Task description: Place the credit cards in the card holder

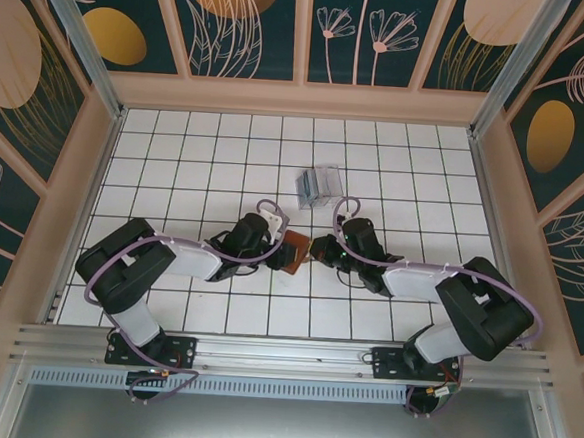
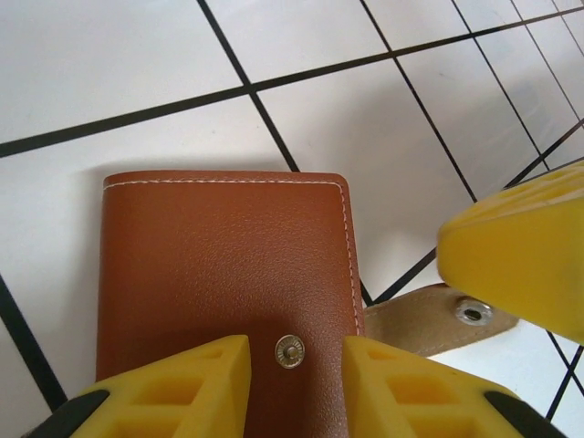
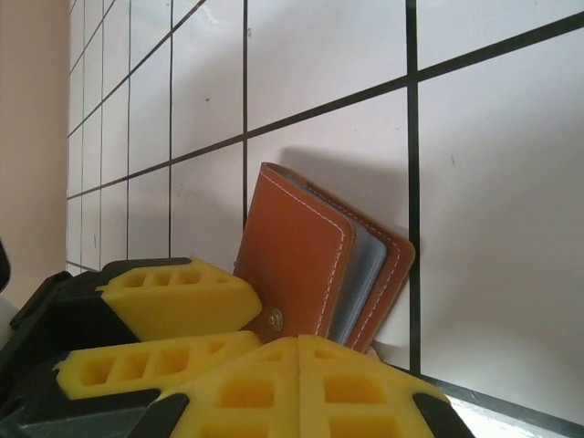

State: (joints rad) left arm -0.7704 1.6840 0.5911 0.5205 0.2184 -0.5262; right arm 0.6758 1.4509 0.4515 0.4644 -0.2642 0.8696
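The card holder (image 1: pixel 293 251), a reddish-brown leather wallet, lies between both grippers on the tiles. In the left wrist view its closed cover (image 2: pixel 219 265) faces me. My left gripper (image 2: pixel 297 383) is open, one yellow finger on each side of the snap stud (image 2: pixel 289 350). The tan strap (image 2: pixel 411 324) leads off right under a right finger (image 2: pixel 520 265). My right gripper (image 3: pixel 298 365) is shut on nothing, above that strap, with the card holder (image 3: pixel 297 246) slightly ajar and grey sleeves (image 3: pixel 368 265) showing. The blue credit cards (image 1: pixel 314 188) stand behind, in a clear box.
The clear plastic box (image 1: pixel 327 178) sits about two tiles behind the wallet. White tiled floor (image 1: pixel 196 162) spreads to the left, right and back. Wooden walls (image 1: pixel 300 99) enclose it. The left fingers (image 3: pixel 173 297) crowd against the right gripper.
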